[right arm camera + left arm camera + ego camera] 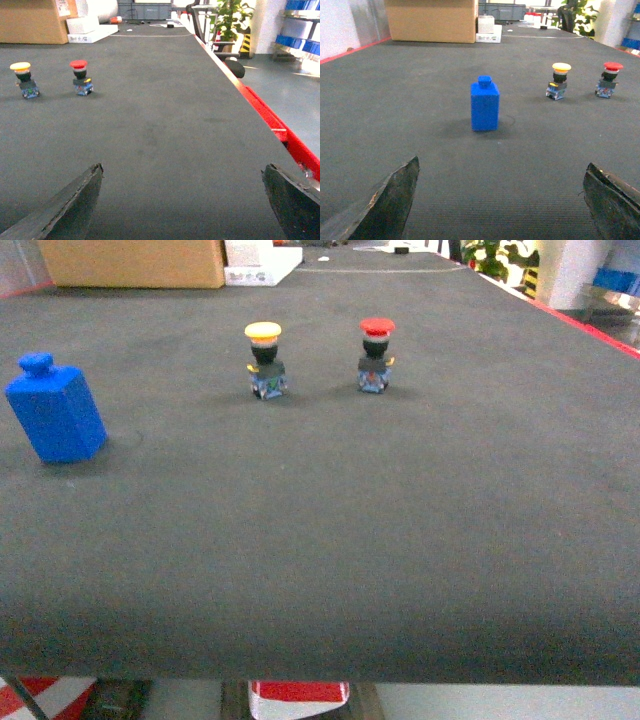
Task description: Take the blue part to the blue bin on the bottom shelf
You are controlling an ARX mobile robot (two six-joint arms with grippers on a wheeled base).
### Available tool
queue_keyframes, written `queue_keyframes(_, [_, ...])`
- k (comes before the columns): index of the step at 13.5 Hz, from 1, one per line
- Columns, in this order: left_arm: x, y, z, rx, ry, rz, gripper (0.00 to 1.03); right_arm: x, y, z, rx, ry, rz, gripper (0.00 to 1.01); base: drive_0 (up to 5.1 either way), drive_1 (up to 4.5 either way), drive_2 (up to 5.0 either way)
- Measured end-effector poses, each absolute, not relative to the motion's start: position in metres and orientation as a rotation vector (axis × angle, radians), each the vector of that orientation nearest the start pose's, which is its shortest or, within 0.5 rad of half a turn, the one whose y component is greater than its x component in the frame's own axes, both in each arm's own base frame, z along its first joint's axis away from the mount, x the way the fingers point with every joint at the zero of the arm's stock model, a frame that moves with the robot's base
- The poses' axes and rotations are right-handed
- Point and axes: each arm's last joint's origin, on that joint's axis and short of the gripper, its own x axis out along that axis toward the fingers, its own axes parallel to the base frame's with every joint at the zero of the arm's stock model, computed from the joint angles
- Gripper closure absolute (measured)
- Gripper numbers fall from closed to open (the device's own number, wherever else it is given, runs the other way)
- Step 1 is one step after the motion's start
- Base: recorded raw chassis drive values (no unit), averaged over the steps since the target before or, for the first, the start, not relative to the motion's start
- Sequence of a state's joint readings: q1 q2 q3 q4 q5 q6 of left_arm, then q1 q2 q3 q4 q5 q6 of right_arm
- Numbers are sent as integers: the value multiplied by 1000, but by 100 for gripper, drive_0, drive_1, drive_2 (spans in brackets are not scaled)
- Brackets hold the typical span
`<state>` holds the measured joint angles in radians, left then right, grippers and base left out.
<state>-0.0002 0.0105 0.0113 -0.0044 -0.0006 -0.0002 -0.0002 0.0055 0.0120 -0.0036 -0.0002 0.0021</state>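
On the dark surface point(330, 540), blue part point(55, 410) stands upright at head view's left edge, well left of the yellow button point(265, 360); red button point(376, 355) is just right of the yellow one. Left gripper point(505, 200): jaws spread wide, nothing between them, only the two finger tips point(395, 200) show at the frame's bottom corners; blue part sits ahead, apart from both. Right gripper point(182, 200): also spread wide, empty, tips cut off likewise; buttons far left of it. Neither gripper shows in head view. Cardboard box point(135, 262) behind the yellow button, top cropped. Bin and bottom shelf partly visible in head view.
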Motion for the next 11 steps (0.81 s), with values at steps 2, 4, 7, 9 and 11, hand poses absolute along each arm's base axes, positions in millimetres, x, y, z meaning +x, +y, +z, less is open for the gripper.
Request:
queue_keyframes(2, [98, 0, 166, 0, 1, 1, 5, 97, 0, 167, 2, -5, 0, 3, 0, 0, 0])
queue_keyframes(4, [98, 0, 167, 0, -1, 0, 5, 97, 0, 167, 2, -9, 0, 3, 0, 0, 0])
queue_keyframes(7, [98, 0, 166, 1, 7, 0, 5, 97, 0, 167, 2, 0, 0, 3, 0, 0, 0])
queue_keyframes(9, [98, 0, 166, 1, 2, 0, 5, 97, 0, 167, 3, -4, -1, 3, 0, 0, 0])
queue_keyframes(11, [98, 0, 167, 1, 0, 0, 5, 97, 0, 167, 2, -2, 0, 3, 0, 0, 0])
